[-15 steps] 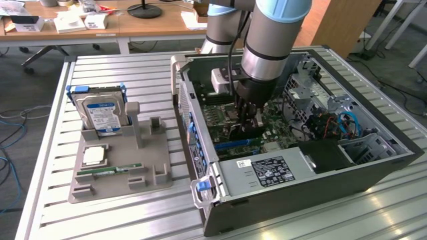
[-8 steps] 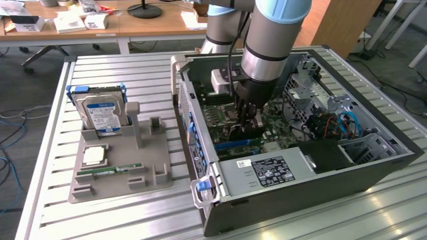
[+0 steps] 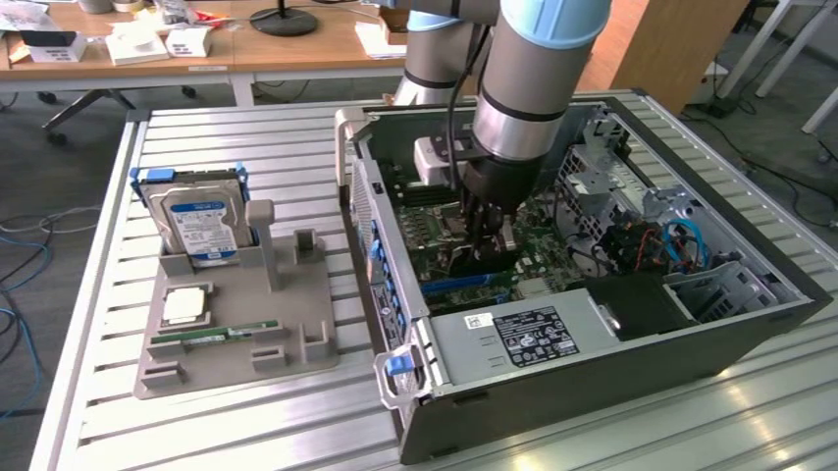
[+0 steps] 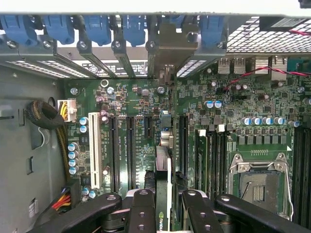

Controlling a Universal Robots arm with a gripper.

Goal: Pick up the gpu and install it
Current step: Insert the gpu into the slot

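Observation:
The gpu (image 4: pixel 164 162) stands edge-on between my fingers, a thin dark card with a green logo near the grip. Its silvery end bracket (image 4: pixel 171 46) reaches the rear slot openings of the case. My gripper (image 4: pixel 164 196) is shut on the card's top edge, one black finger (image 4: pixel 143 206) on each side. The card runs along the motherboard (image 4: pixel 121 97), in line with the long black slots (image 4: pixel 131 145); whether it sits in a slot I cannot tell. In the exterior view the gripper (image 3: pixel 488 231) reaches down inside the open computer case (image 3: pixel 733 324).
Blue retention clips (image 4: pixel 97 26) line the rear panel. A white slot (image 4: pixel 95 150), cable bundle (image 4: pixel 46 116) and processor socket (image 4: pixel 257 184) flank the card. Outside the case, a grey fixture (image 3: pixel 308 343) holds a hard drive (image 3: pixel 196 221), a processor (image 3: pixel 183 306) and a green memory stick (image 3: pixel 216 334).

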